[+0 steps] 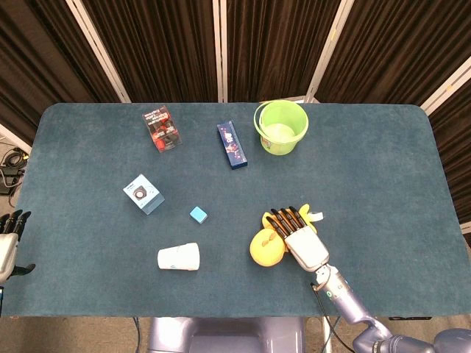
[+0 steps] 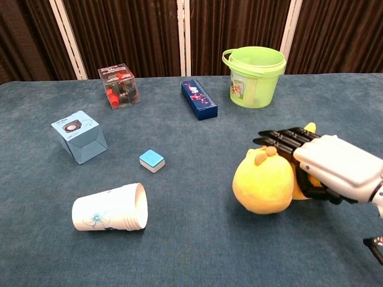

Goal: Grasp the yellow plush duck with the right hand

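right hand (image 2: 335, 167) black fingers (image 2: 281, 139) laid over top of yellow plush duck (image 2: 264, 182), thumb under its side, gripping it | duck on blue table cloth (image 2: 197, 239) directly left of palm | white paper cup (image 2: 111, 207) on its side well left of hand | left hand (image 1: 9, 237) at left table edge, fingers apart, holding nothing

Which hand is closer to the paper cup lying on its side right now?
The right hand. It sits on the yellow plush duck, a little way right of the paper cup. The left hand hangs off the table's far left edge, farther away.
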